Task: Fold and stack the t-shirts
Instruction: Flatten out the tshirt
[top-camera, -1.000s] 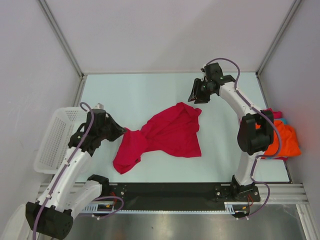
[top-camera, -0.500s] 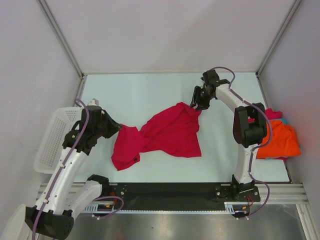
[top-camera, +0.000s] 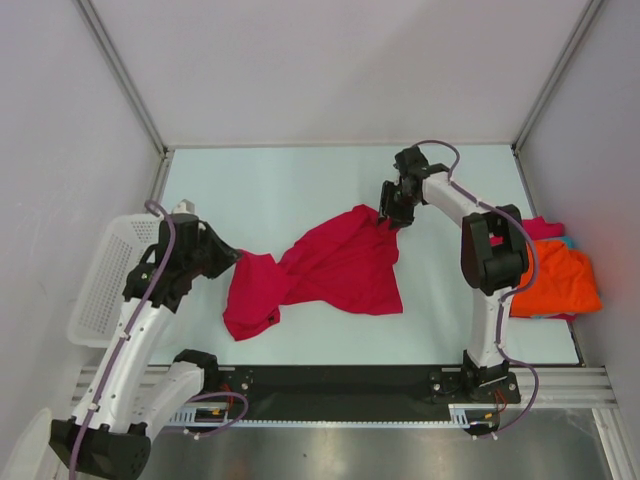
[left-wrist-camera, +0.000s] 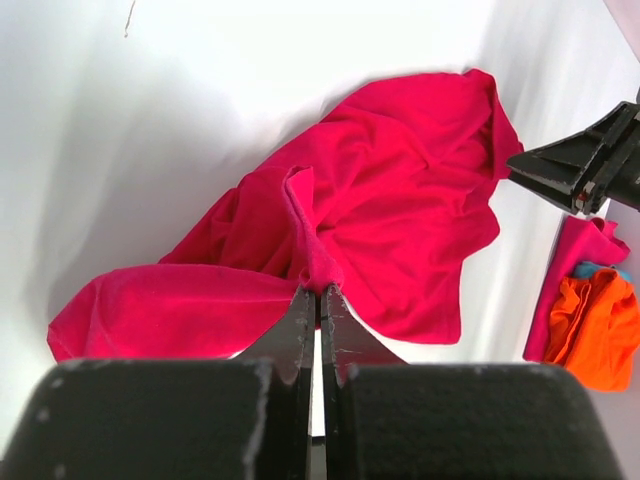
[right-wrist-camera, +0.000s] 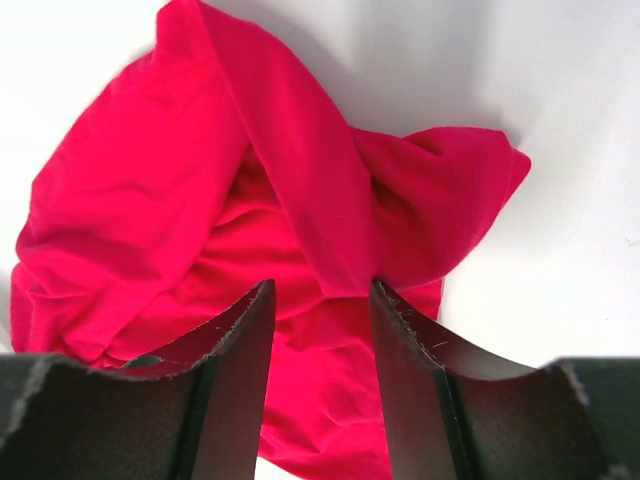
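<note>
Crimson t-shirt (top-camera: 335, 265) lies crumpled and unfolded at the middle of the pale surface (top-camera: 270, 180), with one end trailing toward the near left. Left gripper (top-camera: 236, 258) is at the shirt's left edge; the left wrist view shows its jaws together, clamped on a raised fold of the crimson cloth. Right gripper (top-camera: 392, 218) is low over the shirt's far right corner. In the right wrist view its jaws stand apart, straddling a ridge of the cloth; contact cannot be determined. Orange t-shirt (top-camera: 565, 280) and magenta-pink t-shirt (top-camera: 548, 228) lie piled together at the right edge, well apart from the crimson one. White basket (top-camera: 105, 275) sits at the left edge.
</note>
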